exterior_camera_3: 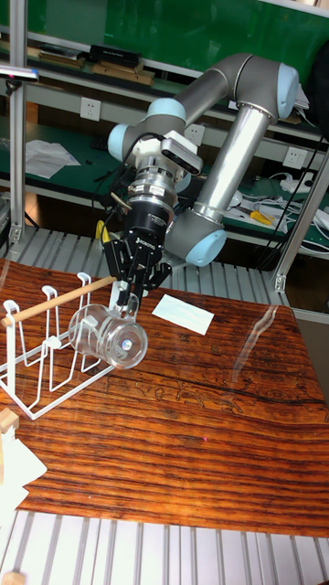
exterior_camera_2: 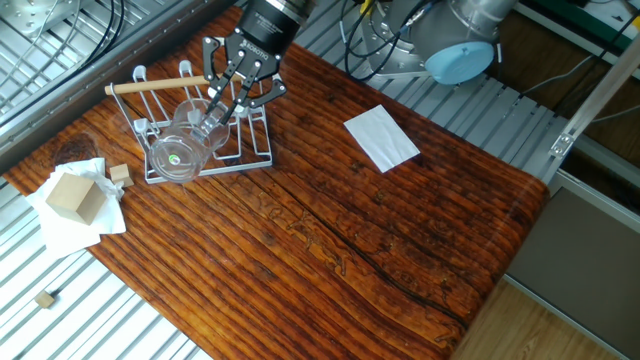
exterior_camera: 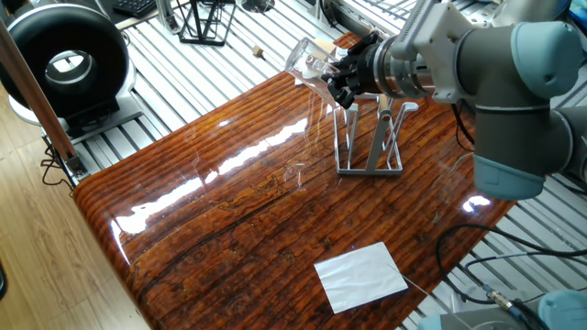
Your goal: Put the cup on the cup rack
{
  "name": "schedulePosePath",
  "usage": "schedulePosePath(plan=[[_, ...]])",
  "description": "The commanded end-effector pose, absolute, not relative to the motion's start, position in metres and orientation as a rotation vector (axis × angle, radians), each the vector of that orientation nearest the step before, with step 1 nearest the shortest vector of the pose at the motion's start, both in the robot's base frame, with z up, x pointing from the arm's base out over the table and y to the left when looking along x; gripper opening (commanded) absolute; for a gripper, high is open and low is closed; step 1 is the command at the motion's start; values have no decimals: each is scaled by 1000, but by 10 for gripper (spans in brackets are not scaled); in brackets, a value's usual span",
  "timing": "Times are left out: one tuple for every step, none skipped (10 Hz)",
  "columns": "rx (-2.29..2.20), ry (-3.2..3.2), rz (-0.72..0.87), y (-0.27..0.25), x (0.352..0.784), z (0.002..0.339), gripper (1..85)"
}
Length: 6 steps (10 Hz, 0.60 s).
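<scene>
**Glass cup being held tilted over the wire rack**

The cup (exterior_camera_3: 108, 335) is being gripped by its handle by the gripper (exterior_camera_3: 125, 295), whose fingers (exterior_camera_3: 119, 294) are closed partway on the glass. The cup is being held clear of the table (exterior_camera_2: 330, 240), lying almost on its side, with its closed base turned away from the arm (exterior_camera_3: 224, 119). In the other fixed view the cup (exterior_camera_2: 185, 145) is being seen over the cup rack (exterior_camera_2: 200, 125), against the upright pegs and just below the wooden rod handle (exterior_camera_2: 160, 86); whether the glass is touching a peg cannot be told. In one fixed view the cup (exterior_camera: 307, 62) is being shown above the near end of the cup rack (exterior_camera: 371, 137), with the gripper (exterior_camera: 341, 78) just behind it.

The rack is being supported by the dark wooden table near its far corner. A white sheet of paper (exterior_camera_2: 381, 137) is lying flat on the table, well apart from the rack. A wooden block (exterior_camera_2: 75, 196) is resting on crumpled white paper (exterior_camera_2: 60, 215) just beside the rack, and a smaller block (exterior_camera_2: 120, 173) is lying near it. A black wire stand (exterior_camera: 204, 22) is standing off the table in one fixed view.
</scene>
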<state>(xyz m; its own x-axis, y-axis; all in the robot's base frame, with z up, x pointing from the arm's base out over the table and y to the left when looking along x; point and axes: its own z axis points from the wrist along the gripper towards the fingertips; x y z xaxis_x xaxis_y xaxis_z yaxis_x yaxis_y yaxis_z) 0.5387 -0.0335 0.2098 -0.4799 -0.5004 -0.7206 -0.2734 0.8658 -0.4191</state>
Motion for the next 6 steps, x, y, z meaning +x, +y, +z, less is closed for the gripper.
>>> schedulePosePath(plan=[[-540, 2066, -305, -36, 543, 218, 10], [-538, 2052, -309, -36, 545, 221, 10], [-534, 2048, -307, -36, 545, 222, 10], [-531, 2050, -305, -36, 544, 221, 10], [-530, 2050, -304, -37, 543, 220, 10], [-530, 2050, -304, -38, 542, 220, 10]])
